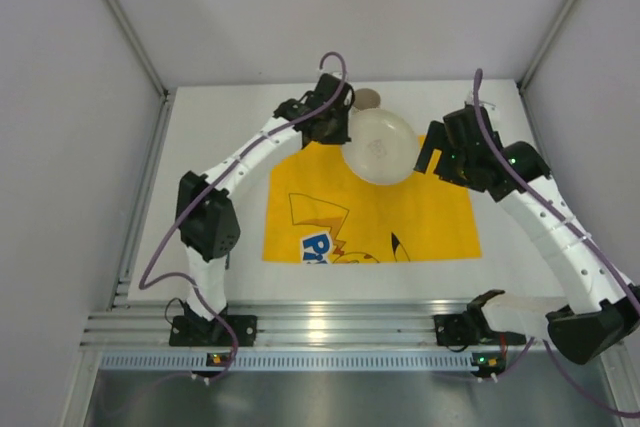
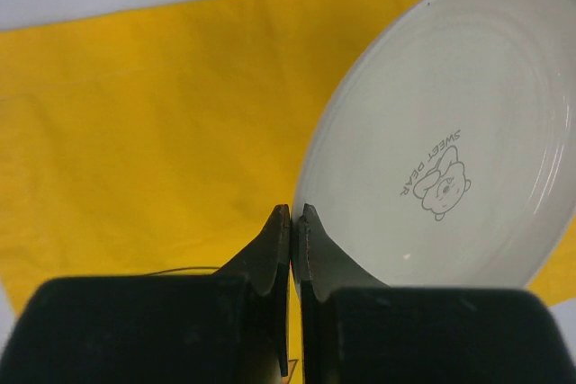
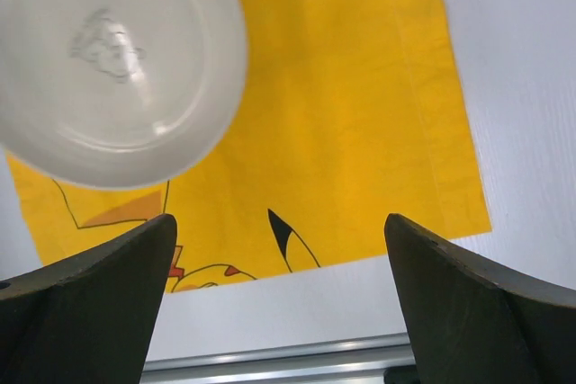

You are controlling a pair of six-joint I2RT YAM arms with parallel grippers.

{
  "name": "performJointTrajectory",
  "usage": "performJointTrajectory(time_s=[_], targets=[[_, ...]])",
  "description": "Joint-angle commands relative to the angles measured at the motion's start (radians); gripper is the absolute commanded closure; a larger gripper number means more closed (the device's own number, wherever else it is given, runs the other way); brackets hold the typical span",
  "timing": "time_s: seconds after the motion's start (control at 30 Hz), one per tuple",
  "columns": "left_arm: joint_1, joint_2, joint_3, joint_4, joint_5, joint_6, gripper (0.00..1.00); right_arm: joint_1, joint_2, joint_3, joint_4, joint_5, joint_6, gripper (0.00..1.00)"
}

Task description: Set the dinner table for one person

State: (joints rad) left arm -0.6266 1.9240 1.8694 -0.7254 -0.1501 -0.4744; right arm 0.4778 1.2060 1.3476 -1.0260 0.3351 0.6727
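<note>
The large flat white rectangular desk (image 1: 215, 122), with grey walls and an aluminium rail along the near edge, takes up pretty much the whole top view. A yellow rectangular cloth placemat (image 1: 400, 217), printed with a cartoon figure and some blue lettering, is laid flat across the middle of it. A round white ceramic plate (image 1: 380, 147), with a little bear drawing and "SWEET BEAR" printed in its well, is held tilted over the far edge of the placemat, roughly between the two hands. The left hand (image 2: 294, 222) is clamped tight on the plate's rim, its fingers pinched almost together with the rim caught at their tips. The right hand (image 3: 279, 222) is spread wide and nothing is gripped by it. It's hung over the right part of the placemat just beside the plate, with no contact that can be made out. A small tan cup (image 1: 368, 97) is stood on the bare desk just past the placemat's far edge, partly hidden behind the plate in the top view.
</note>
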Motion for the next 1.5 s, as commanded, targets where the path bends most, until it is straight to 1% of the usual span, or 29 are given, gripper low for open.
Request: performJointTrajectory(time_s=[0.0,0.13,0.2,0.27,0.3,0.33,0.4,0.43,0.57,0.6,0.67,0.7,0.73,0.77,0.8,0.83,0.87,0.9,0.97,1.0,1.03,1.07,1.1,1.17,1.2,1.27,1.37,1.47], targets=[[-0.068,0.114,0.088,0.125,0.076,-0.084,1.0,0.013,-0.032,0.058,-0.154,0.053,-0.018,0.0],[-0.111,0.211,0.178,0.11,0.093,-0.096,1.0,0.009,-0.059,0.03,-0.169,0.047,-0.018,0.0],[-0.116,0.204,0.162,0.097,0.081,-0.104,1.0,0.002,-0.069,0.019,-0.171,0.047,-0.021,0.0],[-0.114,0.169,0.064,0.104,0.066,-0.104,1.0,-0.024,-0.072,0.019,-0.169,0.047,-0.035,0.0],[-0.114,0.118,0.018,0.128,0.055,-0.102,1.0,-0.034,-0.069,0.022,-0.164,0.039,-0.042,0.0],[-0.116,0.09,-0.084,0.147,0.038,-0.098,1.0,-0.059,-0.066,0.025,-0.148,0.032,-0.068,0.0],[-0.114,0.031,-0.175,0.175,0.026,-0.098,1.0,-0.083,-0.051,0.038,-0.128,0.01,-0.096,0.0],[-0.114,0.021,-0.244,0.194,0.021,-0.099,1.0,-0.105,-0.04,0.045,-0.105,0.004,-0.125,0.0],[-0.116,0.012,-0.34,0.202,0.012,-0.124,1.0,-0.14,0.036,0.116,-0.033,-0.042,-0.18,0.0],[-0.114,0.013,-0.375,0.216,0.009,-0.125,1.0,-0.143,0.081,0.158,-0.02,-0.06,-0.194,0.0],[-0.113,0.023,-0.394,0.245,0.004,-0.127,1.0,-0.15,0.128,0.202,0.02,-0.086,-0.197,0.0],[-0.113,0.041,-0.391,0.245,0.004,-0.127,1.0,-0.15,0.177,0.243,0.036,-0.12,-0.199,0.0],[-0.113,0.052,-0.385,0.242,0.007,-0.124,0.95,-0.153,0.2,0.258,0.078,-0.136,-0.197,0.0],[-0.113,0.059,-0.377,0.227,0.006,-0.125,0.68,-0.156,0.222,0.275,0.099,-0.151,-0.193,0.0],[-0.114,0.066,-0.371,0.218,-0.009,-0.125,0.55,-0.156,0.269,0.307,0.124,-0.184,-0.188,0.0],[-0.113,0.063,-0.363,0.21,-0.015,-0.131,0.36,-0.157,0.299,0.327,0.168,-0.197,-0.177,0.0],[-0.113,0.053,-0.362,0.204,-0.026,-0.135,0.13,-0.157,0.329,0.349,0.185,-0.208,-0.173,0.0],[-0.111,0.026,-0.363,0.193,-0.051,-0.136,0.02,-0.159,0.399,0.402,0.201,-0.223,-0.17,0.0],[-0.098,-0.006,-0.354,0.158,-0.071,-0.153,0.02,-0.16,0.487,0.482,0.21,-0.217,-0.15,0.0],[-0.088,-0.043,-0.334,0.121,-0.081,-0.164,0.02,-0.163,0.594,0.596,0.186,-0.22,-0.139,0.0],[-0.079,-0.065,-0.323,0.101,-0.083,-0.165,0.02,-0.162,0.656,0.666,0.169,-0.228,-0.137,0.0],[-0.062,-0.085,-0.314,0.089,-0.086,-0.162,0.02,-0.16,0.781,0.736,0.152,-0.237,-0.134,0.0],[-0.056,-0.13,-0.302,0.078,-0.091,-0.153,0.02,-0.162,0.843,0.877,0.123,-0.257,-0.127,0.0],[-0.044,-0.177,-0.299,0.067,-0.112,-0.141,0.02,-0.16,0.955,0.997,0.11,-0.287,-0.114,0.0],[-0.041,-0.219,-0.297,0.055,-0.12,-0.121,0.02,-0.159,1.042,1.077,0.113,-0.31,-0.101,0.0],[-0.03,-0.256,-0.288,0.026,-0.135,-0.103,0.02,-0.162,1.095,1.095,0.139,-0.312,-0.081,0.0],[-0.015,-0.312,-0.271,-0.055,-0.154,-0.086,0.02,-0.16,1.141,1.018,0.233,-0.288,-0.039,0.02],[-0.007,-0.368,-0.289,-0.097,-0.175,-0.084,0.02,-0.15,1.199,1.036,0.231,-0.248,-0.028,0.06]])
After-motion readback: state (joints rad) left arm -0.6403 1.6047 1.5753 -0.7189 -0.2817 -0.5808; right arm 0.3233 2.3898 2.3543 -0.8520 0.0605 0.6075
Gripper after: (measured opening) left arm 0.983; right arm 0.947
